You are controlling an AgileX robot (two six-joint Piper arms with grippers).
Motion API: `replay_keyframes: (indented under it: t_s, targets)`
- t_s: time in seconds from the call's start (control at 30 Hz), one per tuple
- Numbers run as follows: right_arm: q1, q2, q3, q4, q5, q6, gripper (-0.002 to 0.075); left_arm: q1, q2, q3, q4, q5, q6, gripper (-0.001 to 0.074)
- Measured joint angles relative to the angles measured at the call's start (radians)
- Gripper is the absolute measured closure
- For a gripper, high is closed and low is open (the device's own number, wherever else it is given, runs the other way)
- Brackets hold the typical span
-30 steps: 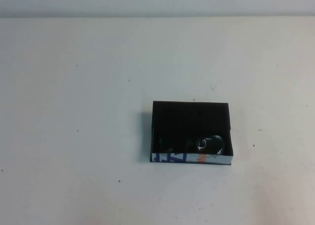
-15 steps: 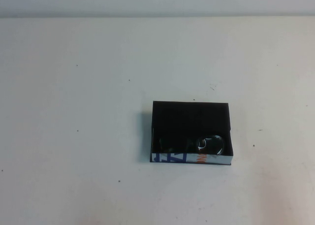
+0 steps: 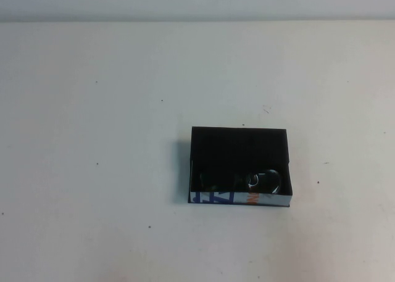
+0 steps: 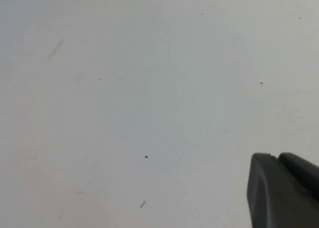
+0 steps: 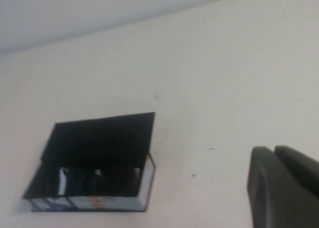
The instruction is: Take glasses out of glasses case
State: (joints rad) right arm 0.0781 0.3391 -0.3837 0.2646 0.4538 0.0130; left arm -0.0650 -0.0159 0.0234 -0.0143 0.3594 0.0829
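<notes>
The glasses case (image 3: pixel 238 145) is a black open box right of the table's middle, its white side with blue and orange letters (image 3: pixel 241 199) facing the robot. The dark glasses (image 3: pixel 266 181) lie inside it along that near wall. The right wrist view shows the case (image 5: pixel 107 135) with the glasses (image 5: pixel 97 180) inside, apart from my right gripper (image 5: pixel 272 149), whose fingers (image 5: pixel 264 188) rest together and hold nothing. My left gripper (image 4: pixel 275 156) is shut and empty over bare table; the case is out of its view. Neither gripper shows in the high view.
The white table (image 3: pixel 92 171) has small dark specks. Its far edge meets a pale wall (image 3: pixel 197 1) at the back.
</notes>
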Motion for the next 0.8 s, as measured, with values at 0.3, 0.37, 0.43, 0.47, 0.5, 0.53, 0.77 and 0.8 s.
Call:
replay_keyframes:
  t_s: [0.3, 0.37, 0.43, 0.47, 0.5, 0.53, 0.77, 0.8]
  targets:
    - [0.000, 0.465, -0.448, -0.153, 0.254, -0.192, 0.0743, 0.000, 0.000, 0.000, 0.000, 0.000, 0.000, 0.0739]
    - [0.000, 0.546, -0.514, -0.129, 0.296, -0.244, 0.0743, 0.000, 0.000, 0.000, 0.000, 0.000, 0.000, 0.0739]
    - [0.000, 0.614, -0.568, -0.098, 0.346, -0.298, 0.0743, 0.000, 0.000, 0.000, 0.000, 0.000, 0.000, 0.0739]
    - [0.000, 0.650, -0.596, -0.081, 0.374, -0.328, 0.0743, 0.000, 0.000, 0.000, 0.000, 0.000, 0.000, 0.0740]
    - [0.000, 0.678, -0.623, -0.062, 0.394, -0.358, 0.0743, 0.000, 0.000, 0.000, 0.000, 0.000, 0.000, 0.0740]
    - [0.000, 0.711, -0.649, -0.045, 0.417, -0.388, 0.0743, 0.000, 0.000, 0.000, 0.000, 0.000, 0.000, 0.0739]
    - [0.000, 0.923, -0.844, 0.069, 0.590, -0.646, 0.0743, 0.000, 0.000, 0.000, 0.000, 0.000, 0.000, 0.0739]
    - [0.000, 0.953, -0.876, 0.085, 0.632, -0.697, 0.0743, 0.000, 0.000, 0.000, 0.000, 0.000, 0.000, 0.0739]
